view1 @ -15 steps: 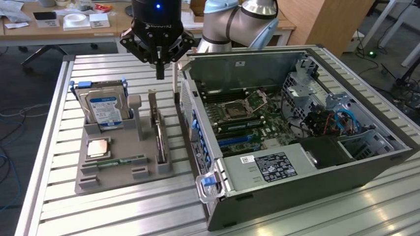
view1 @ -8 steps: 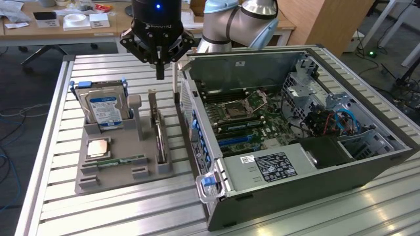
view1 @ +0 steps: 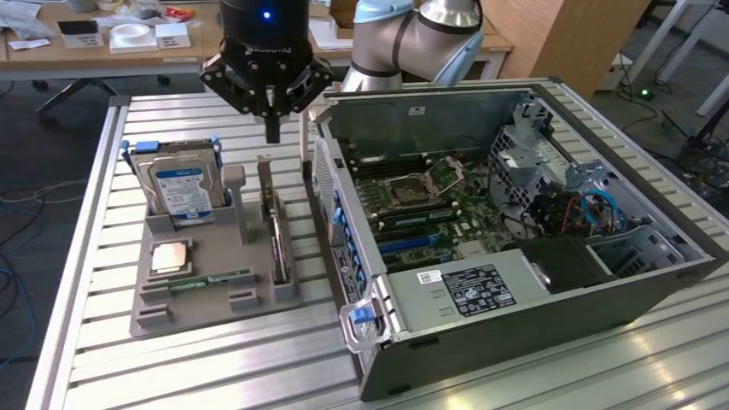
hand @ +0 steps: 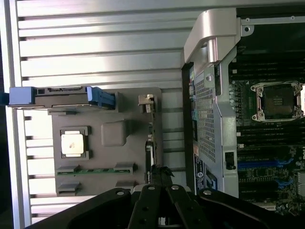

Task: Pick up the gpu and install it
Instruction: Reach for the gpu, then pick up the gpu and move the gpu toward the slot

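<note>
One gpu (view1: 277,231): thin black card, pale metal at one end. Stood on edge in one grey tray (view1: 160,316), set toward the table's (view1: 97,256) edge at the exterior view's left. Pincer (view1: 272,137) closed tight, nothing held, seen just above the card.

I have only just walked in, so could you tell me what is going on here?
The robot arm's gripper hangs shut above one end of the gpu, which stands on edge in the grey holder. It holds nothing. The gpu is not yet in the open computer case beside the holder.
</note>
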Available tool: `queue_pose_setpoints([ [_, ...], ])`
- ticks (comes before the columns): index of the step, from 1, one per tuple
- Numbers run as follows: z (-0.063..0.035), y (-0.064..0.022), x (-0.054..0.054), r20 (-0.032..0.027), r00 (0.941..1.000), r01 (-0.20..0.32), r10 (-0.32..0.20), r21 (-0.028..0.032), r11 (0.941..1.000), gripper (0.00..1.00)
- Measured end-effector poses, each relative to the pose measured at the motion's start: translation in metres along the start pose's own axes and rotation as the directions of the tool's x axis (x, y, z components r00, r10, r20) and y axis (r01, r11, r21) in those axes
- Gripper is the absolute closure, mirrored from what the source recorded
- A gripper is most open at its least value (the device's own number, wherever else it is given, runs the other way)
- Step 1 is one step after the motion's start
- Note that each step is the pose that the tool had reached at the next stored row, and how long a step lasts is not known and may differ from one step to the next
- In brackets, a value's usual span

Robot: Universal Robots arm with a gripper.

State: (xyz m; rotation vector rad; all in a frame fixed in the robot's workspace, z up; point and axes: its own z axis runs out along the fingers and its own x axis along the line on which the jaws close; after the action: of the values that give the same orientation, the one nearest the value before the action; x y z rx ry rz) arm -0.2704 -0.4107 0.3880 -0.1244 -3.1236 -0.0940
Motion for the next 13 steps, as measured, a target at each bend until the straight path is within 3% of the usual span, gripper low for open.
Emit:
queue_pose_setpoints([
  [6,-0.0001,-0.0056,0.0071,0.0015,1.0,0.0,0.0,-0.0002,1.0,0.89],
  [13,-0.0002,-0.0058,0.0077,0.0016,1.0,0.0,0.0,0.0,1.0,0.89],
])
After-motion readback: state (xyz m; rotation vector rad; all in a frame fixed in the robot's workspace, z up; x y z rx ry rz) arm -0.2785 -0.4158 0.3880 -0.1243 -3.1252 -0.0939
